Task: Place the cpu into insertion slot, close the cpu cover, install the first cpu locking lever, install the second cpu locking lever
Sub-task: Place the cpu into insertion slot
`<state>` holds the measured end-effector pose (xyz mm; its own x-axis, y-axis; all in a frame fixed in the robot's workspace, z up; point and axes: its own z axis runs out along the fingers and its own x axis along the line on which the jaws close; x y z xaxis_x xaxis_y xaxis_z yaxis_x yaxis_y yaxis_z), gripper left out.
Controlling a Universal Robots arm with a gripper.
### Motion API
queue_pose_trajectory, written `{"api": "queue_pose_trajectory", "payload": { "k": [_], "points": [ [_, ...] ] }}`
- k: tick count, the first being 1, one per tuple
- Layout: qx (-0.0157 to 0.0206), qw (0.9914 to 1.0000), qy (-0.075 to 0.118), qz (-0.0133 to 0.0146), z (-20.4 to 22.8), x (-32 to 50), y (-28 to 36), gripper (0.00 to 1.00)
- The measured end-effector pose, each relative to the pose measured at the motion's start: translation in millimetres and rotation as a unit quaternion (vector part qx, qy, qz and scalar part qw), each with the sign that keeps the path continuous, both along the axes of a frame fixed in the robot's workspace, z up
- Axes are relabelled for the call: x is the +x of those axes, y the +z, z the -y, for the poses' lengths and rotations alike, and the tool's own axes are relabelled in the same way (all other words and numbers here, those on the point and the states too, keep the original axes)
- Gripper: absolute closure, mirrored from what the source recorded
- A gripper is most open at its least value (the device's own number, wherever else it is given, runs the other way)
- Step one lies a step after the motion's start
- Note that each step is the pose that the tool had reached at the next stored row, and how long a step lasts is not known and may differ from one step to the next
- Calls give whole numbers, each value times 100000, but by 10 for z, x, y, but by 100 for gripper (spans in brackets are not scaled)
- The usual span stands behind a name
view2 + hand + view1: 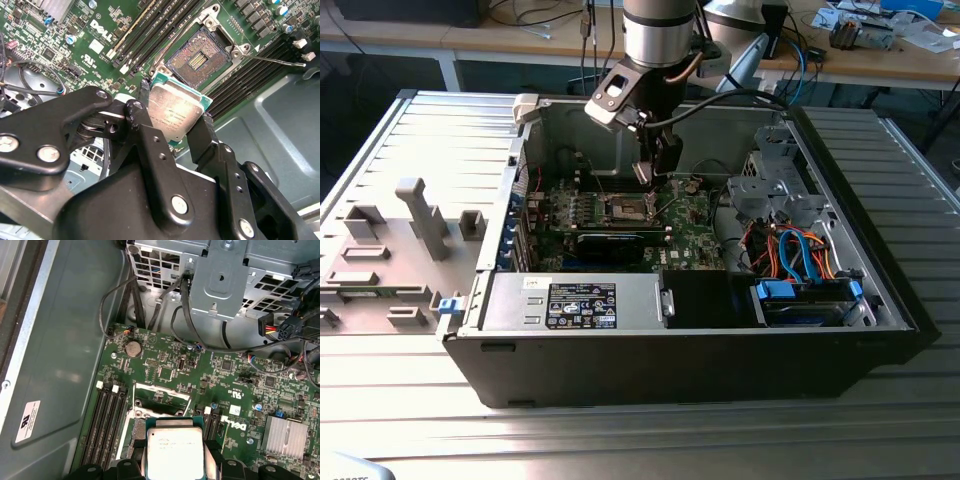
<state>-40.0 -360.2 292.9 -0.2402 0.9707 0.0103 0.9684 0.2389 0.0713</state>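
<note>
In the exterior view, the gripper [657, 175] hung inside an open computer case [700, 370], just above the green motherboard [690, 235] and slightly to the exterior view's right of the socket [624, 208]. In the second wrist view, its jaws clamped the silver chip [172, 107] by two opposite edges, tilted and clear of the uncovered socket [198, 59]. In the first wrist view, the chip [175, 452] sat between the fingertips, near the raised cover [161, 390].

Memory slots [155, 22] flank the seemingly open insertion slot [199, 59].
</note>
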Motion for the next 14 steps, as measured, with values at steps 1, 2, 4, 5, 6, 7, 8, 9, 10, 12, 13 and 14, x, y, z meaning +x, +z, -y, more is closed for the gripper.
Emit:
{"api": "queue_pose_trajectory", "payload": {
  "k": [1, 2, 4, 5, 6, 7, 8, 9, 10, 12, 13, 14],
  "points": [
    [1, 100000, -29, -2, 0, 0, 0, 45],
    [2, 100000, -92, -2, 0, 0, -1, 45],
    [2, 100000, -151, -3, 0, 0, -1, 45],
    [2, 100000, -211, -2, 0, 0, -2, 45],
    [4, 100000, -268, -2, 0, 0, -2, 45],
    [2, 99999, -324, -3, 0, 0, -3, 45],
    [3, 99999, -377, -2, 0, 0, -3, 45],
    [1, 99999, -420, -4, 0, 0, -3, 45],
    [2, 99999, -450, -2, 0, 0, -4, 45],
    [2, 99999, -529, 0, 0, 0, -4, 45],
    [3, 99998, -559, -1, 0, 0, -4, 45],
    [4, 99998, -589, -4, 0, 0, -5, 45]
  ]
}}
